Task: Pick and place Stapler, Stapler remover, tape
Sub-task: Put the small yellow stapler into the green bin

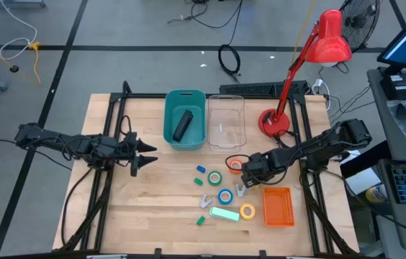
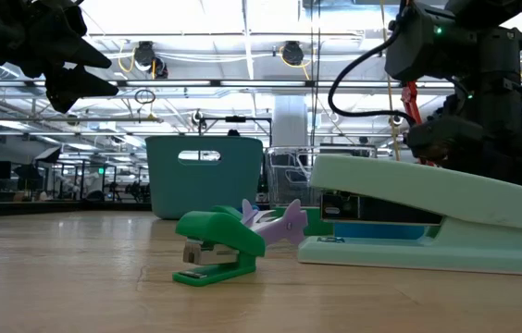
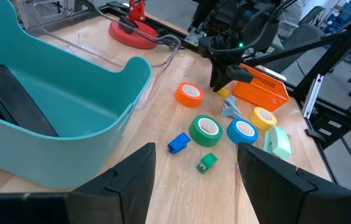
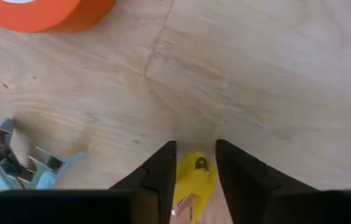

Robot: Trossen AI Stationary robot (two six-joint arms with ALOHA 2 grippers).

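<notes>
While the right claw (image 4: 194, 165) is open around a small yellow staple remover (image 4: 191, 180) on the table (image 1: 152, 208), it is risking a slip from so thin a hold. At ten o'clock, the black Stapler (image 1: 181, 124) is lying in the teal bin (image 1: 168, 115), pointing toward one o'clock. Left claw (image 1: 147, 155) is hanging spread.

No readable text, labels, brand names, numbers or signs appear in any of the four views. The objects on the table carry no legible markings, and anything printed in the room behind the table is too small or blurred to read.
</notes>
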